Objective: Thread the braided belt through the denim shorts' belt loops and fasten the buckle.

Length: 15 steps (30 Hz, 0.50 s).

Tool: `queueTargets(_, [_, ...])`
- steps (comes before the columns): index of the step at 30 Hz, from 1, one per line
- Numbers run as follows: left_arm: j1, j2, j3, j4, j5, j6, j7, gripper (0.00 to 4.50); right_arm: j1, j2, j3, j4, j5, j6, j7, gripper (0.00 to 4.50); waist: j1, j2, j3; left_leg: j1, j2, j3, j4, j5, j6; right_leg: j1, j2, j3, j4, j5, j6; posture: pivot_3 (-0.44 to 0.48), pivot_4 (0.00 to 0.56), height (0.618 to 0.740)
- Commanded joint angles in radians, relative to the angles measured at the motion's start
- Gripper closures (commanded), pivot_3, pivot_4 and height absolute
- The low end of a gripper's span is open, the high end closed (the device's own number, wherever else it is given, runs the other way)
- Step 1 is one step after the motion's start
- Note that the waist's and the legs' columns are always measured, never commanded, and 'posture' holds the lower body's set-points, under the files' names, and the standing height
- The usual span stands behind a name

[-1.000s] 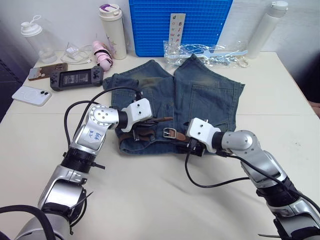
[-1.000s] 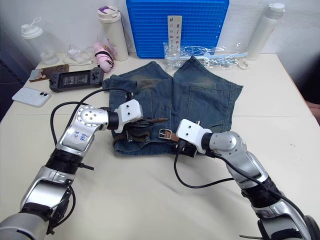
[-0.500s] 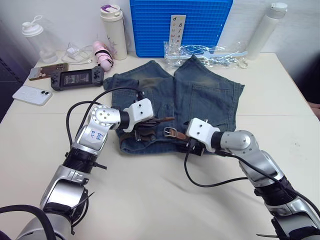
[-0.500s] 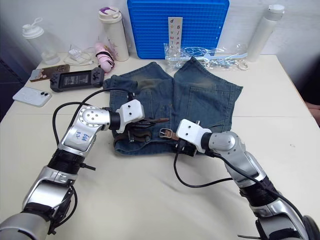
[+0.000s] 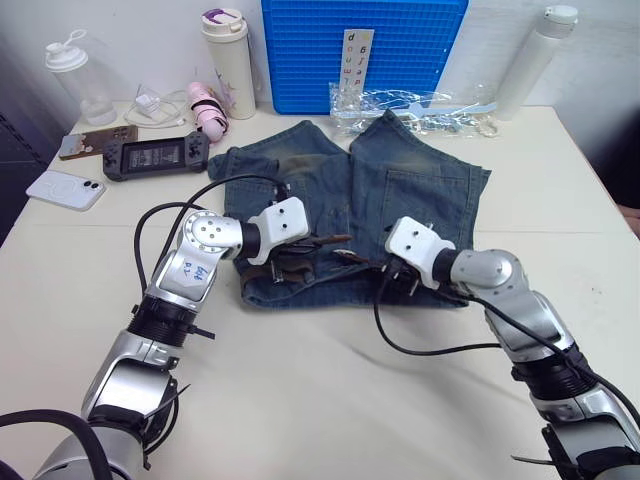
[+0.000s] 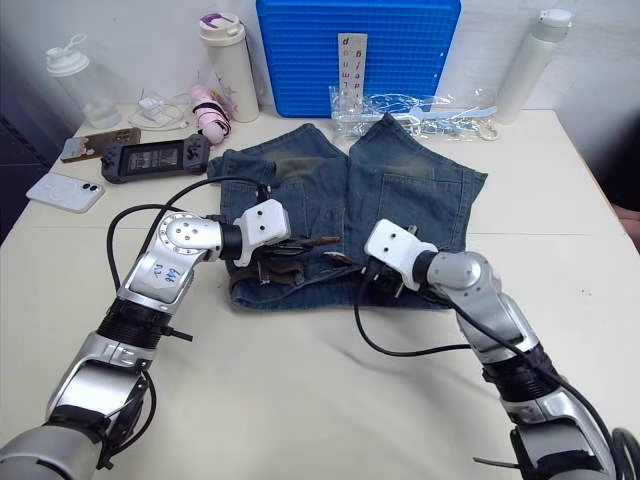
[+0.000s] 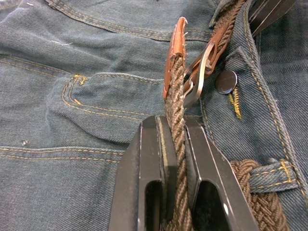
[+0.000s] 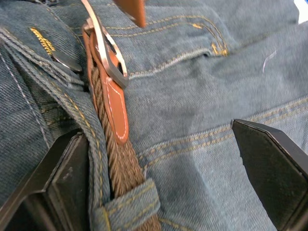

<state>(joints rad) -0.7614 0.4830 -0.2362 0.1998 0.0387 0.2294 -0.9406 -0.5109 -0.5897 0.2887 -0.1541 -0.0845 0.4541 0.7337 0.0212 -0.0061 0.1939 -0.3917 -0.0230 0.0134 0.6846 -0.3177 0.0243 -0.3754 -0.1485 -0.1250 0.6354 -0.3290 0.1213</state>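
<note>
The braided belt [image 7: 175,120] lies along the waistband of the denim shorts [image 5: 420,195], which are spread on the counter [image 5: 330,400]. Its leather tip [image 7: 174,53] reaches the buckle [image 8: 108,60], not yet fastened. The left gripper [image 7: 174,159] has its jaws clamped on the strap just behind the tip. The right gripper [image 8: 168,173] straddles a belt loop [image 8: 127,202], jaws wide apart. The weave looks limp and grippy, so holding close behind the stiffer tip seems best.

Cream table [image 5: 300,400]; white wall [image 5: 130,30] behind; blue crate [image 5: 365,50] against wall.
</note>
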Motion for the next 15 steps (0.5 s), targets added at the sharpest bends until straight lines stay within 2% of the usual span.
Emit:
queueTargets(1, [-0.011,0.012,0.015,-0.026,0.0,0.001,0.011,4.5,0.009,0.006,0.014,-0.017,-0.02,-0.058,-0.003,0.04,0.0,0.0,0.0,0.0,0.0,0.0,0.0,0.0,0.0,0.0,0.0,0.0,0.0,0.0,0.0,0.0,0.15,0.689])
queueTargets(7, [0.001,0.03,0.044,-0.036,-0.018,0.047,0.028,4.5,0.02,0.025,0.029,0.015,-0.05,-0.107,-0.016,0.04,0.0,0.0,0.0,0.0,0.0,0.0,0.0,0.0,0.0,0.0,0.0,0.0,0.0,0.0,0.0,0.0,0.15,0.689])
queueTargets(10, [0.026,0.051,0.056,-0.064,-0.024,0.067,0.021,4.5,0.02,0.033,0.019,0.033,-0.061,-0.109,-0.028,0.8,-0.001,0.0,0.0,0.0,0.0,0.0,0.0,0.0,0.0,0.0,0.0,0.0,0.0,0.0,0.0,0.0,0.15,0.689])
queueTargets(12, [0.042,0.069,0.064,-0.084,-0.029,0.082,0.015,4.5,0.022,0.04,0.008,0.038,-0.06,-0.105,-0.031,1.72,-0.001,0.0,0.0,0.0,0.0,0.0,0.0,0.0,0.0,0.0,0.0,0.0,0.0,0.0,0.0,0.0,0.15,0.689])
queueTargets(13, [0.05,0.08,0.067,-0.091,-0.03,0.086,0.011,4.5,0.021,0.047,-0.001,0.038,-0.054,-0.101,-0.034,2.42,-0.001,0.0,0.0,0.0,0.0,-0.001,0.0,0.0,0.0,0.0,0.0,0.0,0.0,0.0,0.0,0.0,0.15,0.689])
queueTargets(15, [0.059,0.095,0.067,-0.102,-0.032,0.094,0.006,4.5,0.015,0.064,-0.019,0.033,-0.038,-0.091,-0.042,3.25,-0.001,0.0,0.0,0.0,0.0,-0.001,0.0,0.0,0.0,0.0,0.0,0.0,0.0,0.0,0.0,0.0,0.15,0.689])
